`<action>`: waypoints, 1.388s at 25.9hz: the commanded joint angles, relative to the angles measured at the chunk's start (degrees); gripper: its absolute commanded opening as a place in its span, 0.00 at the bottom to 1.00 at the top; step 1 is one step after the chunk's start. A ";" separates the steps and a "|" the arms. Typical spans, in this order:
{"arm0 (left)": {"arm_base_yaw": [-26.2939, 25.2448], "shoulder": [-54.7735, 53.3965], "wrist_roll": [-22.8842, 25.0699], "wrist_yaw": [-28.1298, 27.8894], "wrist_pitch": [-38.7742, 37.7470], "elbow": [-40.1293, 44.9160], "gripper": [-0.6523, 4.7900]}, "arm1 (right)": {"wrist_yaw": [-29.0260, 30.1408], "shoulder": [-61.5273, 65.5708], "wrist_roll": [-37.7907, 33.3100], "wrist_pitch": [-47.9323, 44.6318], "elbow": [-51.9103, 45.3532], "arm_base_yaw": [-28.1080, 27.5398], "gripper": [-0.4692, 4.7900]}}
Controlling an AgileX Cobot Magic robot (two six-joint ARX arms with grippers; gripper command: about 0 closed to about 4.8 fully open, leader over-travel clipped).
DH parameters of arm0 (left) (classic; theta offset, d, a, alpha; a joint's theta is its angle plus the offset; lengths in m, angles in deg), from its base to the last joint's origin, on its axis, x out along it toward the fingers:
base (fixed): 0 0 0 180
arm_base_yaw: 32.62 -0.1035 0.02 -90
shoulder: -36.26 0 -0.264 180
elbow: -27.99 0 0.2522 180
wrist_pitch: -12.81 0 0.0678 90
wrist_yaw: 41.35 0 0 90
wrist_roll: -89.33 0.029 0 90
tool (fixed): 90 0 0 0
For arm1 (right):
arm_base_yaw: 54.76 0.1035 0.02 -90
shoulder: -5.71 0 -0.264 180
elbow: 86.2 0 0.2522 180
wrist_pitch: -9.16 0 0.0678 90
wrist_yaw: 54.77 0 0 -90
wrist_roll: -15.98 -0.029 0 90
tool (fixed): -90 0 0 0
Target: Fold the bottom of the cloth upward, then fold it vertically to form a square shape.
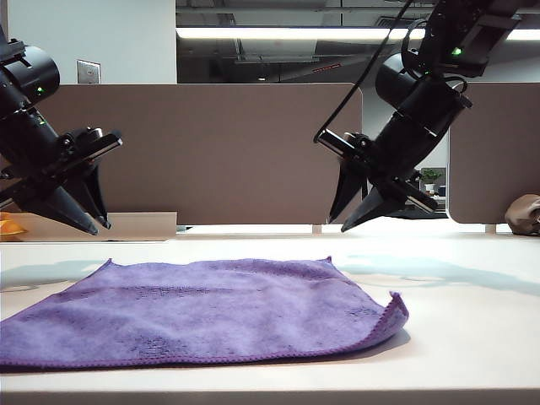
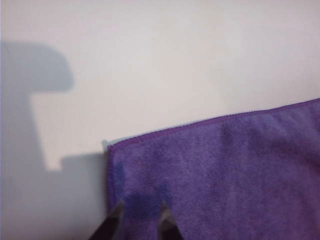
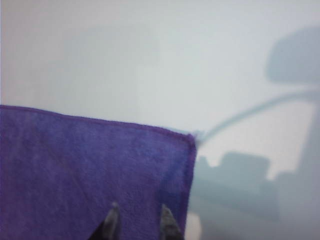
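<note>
While both arms hang above the worktop [image 1: 472, 337], neither hand touches anything. The left hand [image 1: 89, 226] sits at the left of the exterior view, its two dark fingers pointing down and toward the middle, parted with a clear gap and nothing between them. In the left wrist view, the tips of the left hand [image 2: 141, 220] stand apart over one corner region of the cloth [image 2: 220, 175], with purple pile showing in the gap. The right hand [image 1: 342, 224] hangs at the right of the exterior view, above and behind the cloth's far right corner, its fingers likewise spread and empty. In the right wrist view, the right hand [image 3: 139, 220] shows two separated tips over the cloth [image 3: 85, 170] near another corner, where the stitched hem turns.

The cloth [image 1: 202, 312] lies spread out on the worktop between the two arms, purple and fuzzy, mostly flat. Its near right corner curls up slightly, and its left part runs off the edge of the exterior view. A brownish-grey lump [image 1: 525, 214] rests at the far right edge, well apart from the cloth. An orange object [image 1: 8, 226] peeks in at the far left, behind the left hand.
</note>
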 commanded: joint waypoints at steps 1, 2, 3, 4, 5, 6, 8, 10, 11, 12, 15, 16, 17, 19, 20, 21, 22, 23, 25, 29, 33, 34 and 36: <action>-0.04 0.07 0.00 0.39 0.04 -0.07 0.28 | -2.54 -0.07 5.01 3.98 1.95 0.07 0.29; -0.04 0.07 0.00 0.39 0.02 -0.07 0.28 | -3.69 -0.07 6.62 5.60 2.84 0.11 0.29; -0.04 0.07 0.02 0.39 -0.09 -0.07 0.28 | -4.33 -0.07 7.67 6.91 3.65 0.13 0.29; -0.04 0.07 0.02 0.39 -0.17 -0.07 0.28 | -6.05 -0.07 9.38 8.96 5.25 0.13 0.29; -0.04 0.07 0.02 0.39 -0.31 -0.07 0.28 | -7.41 -0.07 11.45 10.27 6.58 0.13 0.29; -0.04 0.07 0.02 0.42 -0.37 -0.07 0.28 | -8.55 -0.07 12.59 11.06 7.43 0.13 0.29; -0.07 0.07 0.02 0.42 -0.44 -0.07 0.28 | -10.16 0.17 14.47 12.17 8.70 0.15 0.29; -0.07 0.07 0.02 0.42 -0.61 -0.07 0.28 | -11.08 0.46 15.61 12.66 9.75 0.15 0.29; -0.07 0.07 0.02 0.42 -0.68 -0.07 0.28 | -11.34 0.55 16.33 12.87 10.19 0.15 0.29; -0.07 0.07 0.04 0.39 -0.79 -0.07 0.28 | -11.93 0.66 17.20 12.96 10.45 0.15 0.29; -0.09 0.07 0.09 0.39 -0.76 -0.07 0.28 | -12.72 1.92 19.89 13.57 11.28 0.20 0.29; -0.09 0.07 0.31 0.39 -0.76 -0.07 0.28 | -12.72 2.51 20.76 14.05 11.65 0.20 0.29; -0.09 0.07 0.66 0.39 -0.76 -0.07 0.28 | -12.72 3.17 21.29 14.67 12.07 0.22 0.29; -0.11 0.07 1.57 0.37 -0.76 -0.07 0.28 | -12.48 4.22 21.94 15.58 12.85 0.37 0.29; -0.13 0.07 1.64 0.37 -0.81 -0.07 0.28 | -12.48 4.68 21.94 15.78 13.25 0.44 0.29; -0.44 0.07 1.64 0.39 -0.72 -0.07 0.28 | -11.76 5.20 21.92 15.56 13.77 0.52 0.29; -0.50 0.07 1.75 0.17 -0.63 -0.07 0.28 | -10.03 5.25 21.88 14.75 13.79 0.57 0.29; -0.57 0.07 1.75 0.17 -0.57 -0.07 0.28 | -9.16 5.27 21.84 14.23 13.79 0.63 0.29; -1.22 0.04 1.77 0.22 -0.42 -0.07 0.28 | -8.15 5.29 21.05 13.81 13.79 1.18 0.29; -2.19 -0.09 1.70 0.61 -0.35 -0.07 0.28 | -5.20 5.88 19.87 14.25 14.40 2.29 0.29; -2.64 -1.07 1.68 1.90 -0.52 -0.07 0.28 | -5.84 6.32 19.85 14.03 14.38 3.54 0.29; -2.62 -1.51 1.60 2.86 -0.55 -0.07 0.28 | -6.03 6.62 19.37 13.86 14.40 4.00 0.29; -2.58 -3.15 1.55 4.09 -0.31 -0.09 0.28 | -6.27 7.30 18.12 13.84 14.40 4.09 0.29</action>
